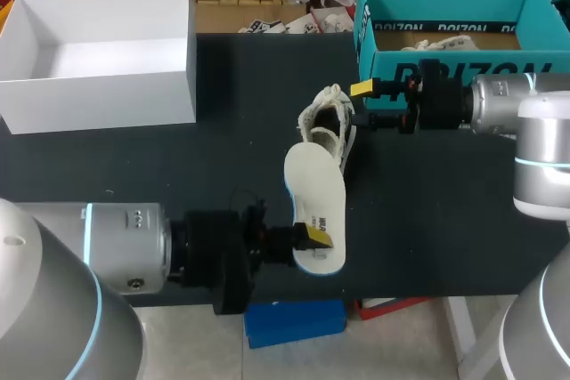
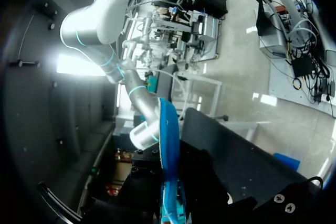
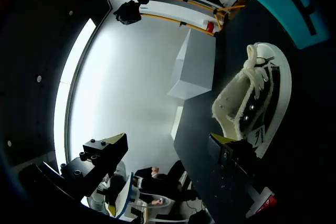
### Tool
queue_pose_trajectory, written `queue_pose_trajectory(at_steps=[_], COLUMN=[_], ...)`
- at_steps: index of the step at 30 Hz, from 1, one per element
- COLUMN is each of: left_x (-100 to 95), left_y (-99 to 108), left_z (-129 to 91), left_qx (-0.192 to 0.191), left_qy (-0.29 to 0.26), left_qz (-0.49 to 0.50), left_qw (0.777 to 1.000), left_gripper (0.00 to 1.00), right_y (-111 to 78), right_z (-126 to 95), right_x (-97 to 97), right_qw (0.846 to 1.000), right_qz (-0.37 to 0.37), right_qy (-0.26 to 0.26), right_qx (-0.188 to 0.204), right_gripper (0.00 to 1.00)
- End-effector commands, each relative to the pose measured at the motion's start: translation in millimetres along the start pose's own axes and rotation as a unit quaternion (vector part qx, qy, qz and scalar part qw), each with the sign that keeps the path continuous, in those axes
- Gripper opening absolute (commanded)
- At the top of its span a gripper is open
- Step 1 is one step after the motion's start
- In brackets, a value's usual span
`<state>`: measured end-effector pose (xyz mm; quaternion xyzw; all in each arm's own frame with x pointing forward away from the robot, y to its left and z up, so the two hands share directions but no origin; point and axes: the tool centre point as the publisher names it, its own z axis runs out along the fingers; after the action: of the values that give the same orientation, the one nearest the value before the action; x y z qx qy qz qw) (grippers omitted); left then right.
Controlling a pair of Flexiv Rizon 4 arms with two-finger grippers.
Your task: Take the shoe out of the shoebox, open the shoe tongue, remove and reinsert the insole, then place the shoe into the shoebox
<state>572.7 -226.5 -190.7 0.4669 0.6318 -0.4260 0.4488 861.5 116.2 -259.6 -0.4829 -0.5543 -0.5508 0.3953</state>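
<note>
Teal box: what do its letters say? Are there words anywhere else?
Teal box: big black letters, half hidden; not readable whole.
Insole: small dark print near one end, too small to read.
Shoe: dark side mark, too blurred to read.
White box: no print.

The head camera looks down from above and behind on the whole dark table (image 1: 223,157). The left wrist camera sits close on the insole (image 1: 313,198) (seen edge-on), facing the table's right edge. The right wrist camera faces the left edge, near the shoe (image 1: 328,126), and also catches that insole.
</note>
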Motion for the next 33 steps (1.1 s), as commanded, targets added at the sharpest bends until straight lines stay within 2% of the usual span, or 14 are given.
queue_pose_trajectory(at_steps=[1,2,3,5,9,16,24,33], left_x=[3.8,7.7,14.0,26.1,47.2,65.9,85.3,92.9], left_y=[-5,-8,-9,-9,-5,7,34,77], left_z=[-13,-10,-7,-4,-2,-5,-2,11], left_qx=[-0.001,0.013,0.009,0.015,0.001,0.026,0.019,-0.008], left_qy=[-0.051,-0.06,-0.049,-0.064,-0.059,-0.107,-0.124,-0.133], left_qz=[0.002,0.0,0.029,0.03,0.082,0.119,0.146,0.146], left_qw=[0.999,0.998,0.998,0.997,0.995,0.987,0.981,0.98], left_gripper=[0.0,0.0,0.0,0.0,0.0,0.0,0.0,0.0], right_y=[-0.7,-0.7,-0.7,-0.7,-0.7,-0.7,-0.7,-0.7], right_z=[1,1,1,1,1,1,1,1], right_x=[-0.3,-0.3,-0.3,-0.3,-0.3,-0.3,-0.3,-0.3], right_qw=[1.0,1.0,1.0,1.0,1.0,1.0,1.0,1.0], right_qz=[0.0,0.0,0.0,0.0,0.0,0.0,0.0,0.0], right_qy=[0.0,0.0,0.0,0.0,0.0,0.0,0.0,0.0], right_qx=[-0.001,-0.001,-0.001,-0.001,-0.001,-0.001,-0.001,-0.001], right_gripper=[1.0,1.0,1.0,1.0,1.0,1.0,1.0,1.0])
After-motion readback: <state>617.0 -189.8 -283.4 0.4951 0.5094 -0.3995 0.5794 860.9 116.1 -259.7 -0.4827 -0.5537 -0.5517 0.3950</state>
